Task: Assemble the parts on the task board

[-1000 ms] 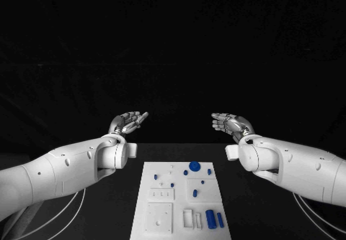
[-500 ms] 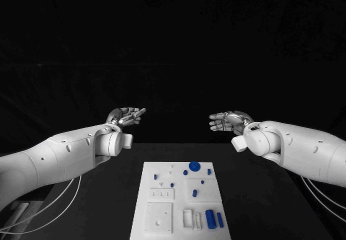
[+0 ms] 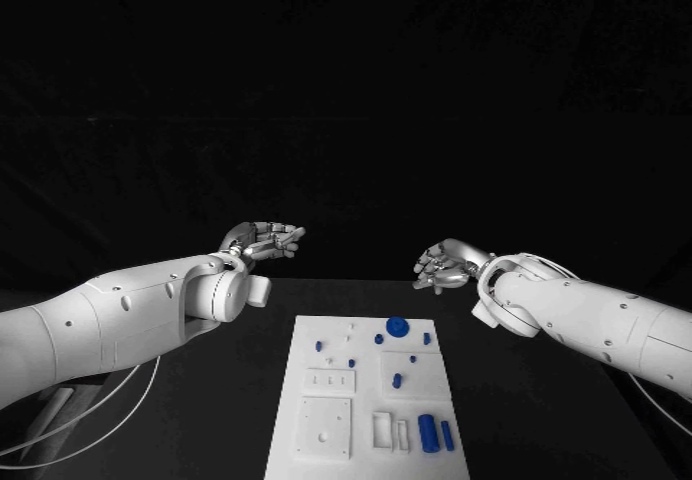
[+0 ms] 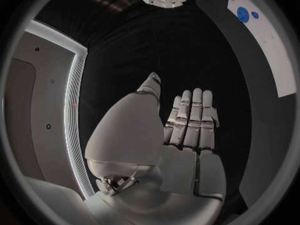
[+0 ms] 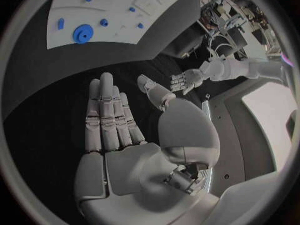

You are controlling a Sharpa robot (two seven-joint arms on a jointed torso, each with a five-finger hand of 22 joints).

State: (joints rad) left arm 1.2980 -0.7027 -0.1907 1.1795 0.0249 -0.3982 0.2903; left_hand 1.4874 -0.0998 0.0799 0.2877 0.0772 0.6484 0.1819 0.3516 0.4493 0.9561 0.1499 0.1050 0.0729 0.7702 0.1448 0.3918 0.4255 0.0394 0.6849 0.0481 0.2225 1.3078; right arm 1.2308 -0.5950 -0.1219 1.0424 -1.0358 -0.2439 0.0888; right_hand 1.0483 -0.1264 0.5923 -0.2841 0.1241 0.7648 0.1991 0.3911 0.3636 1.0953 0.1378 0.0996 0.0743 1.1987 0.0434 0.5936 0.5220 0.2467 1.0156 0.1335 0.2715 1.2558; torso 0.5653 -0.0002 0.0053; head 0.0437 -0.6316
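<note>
Task board [image 3: 346, 400], flat white rectangular plate with raised blocks and small holes, lies mid black matte table [image 3: 548, 420]. Parts: blue round disc [image 3: 397, 325] at board's far end, blue cylinder [image 3: 427, 433] at near end. Left hand [image 3: 263, 241] and right hand [image 3: 444, 264], shiny silver, raised beyond board's far end, fingers partly curled, grasping nothing. Dark backdrop behind.

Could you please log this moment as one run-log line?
left hand: partly closed, raised beyond board | right hand: partly closed, raised | task board: untouched | parts: on board
</note>
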